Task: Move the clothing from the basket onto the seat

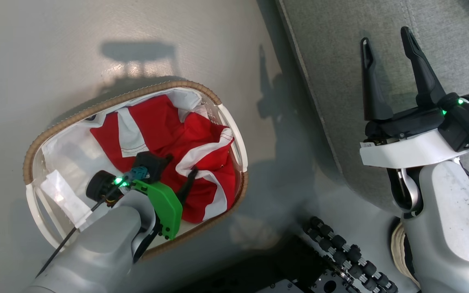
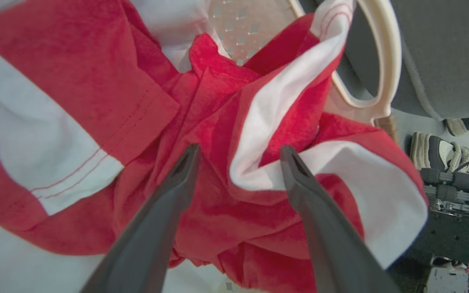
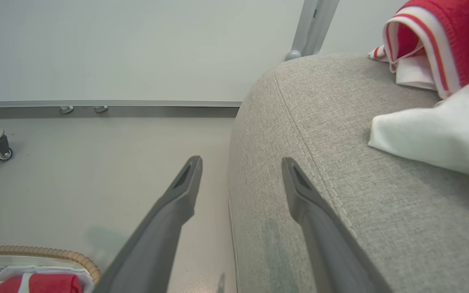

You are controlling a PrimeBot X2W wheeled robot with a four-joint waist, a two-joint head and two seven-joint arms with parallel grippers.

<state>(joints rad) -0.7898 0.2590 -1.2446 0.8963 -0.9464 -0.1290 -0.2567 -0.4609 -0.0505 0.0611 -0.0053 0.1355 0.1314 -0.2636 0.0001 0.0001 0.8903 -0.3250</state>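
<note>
Fingers of left gripper point(image 2: 238, 167) stand moderately wide with nothing clamped between them. The tips are down at the heap inside the basket point(image 1: 75, 118); whether they press into the cloth cannot be told. Directly ahead of the gap, a raised fold of the clothing point(image 2: 226, 122) sits between the two tips. Its white band runs diagonally across the left wrist view, from the far upper right down toward the gap, so the jaws roughly straddle the ridge rather than lie along it. Judgement: closing here should catch that fold. Fabric is soft red jersey with broad white panels and visible stitching, crumpled in loose folds, and fills the basket's right half over the white liner point(image 1: 67, 154). Left arm is plainly the nearer one. Right gripper point(image 1: 386, 36) hangs spread and empty over the seat point(image 1: 332, 49), well apart from the basket. On the seat lies a red garment with striped trim point(image 3: 442, 32), a white cloth point(image 3: 442, 130) beside it.
</note>
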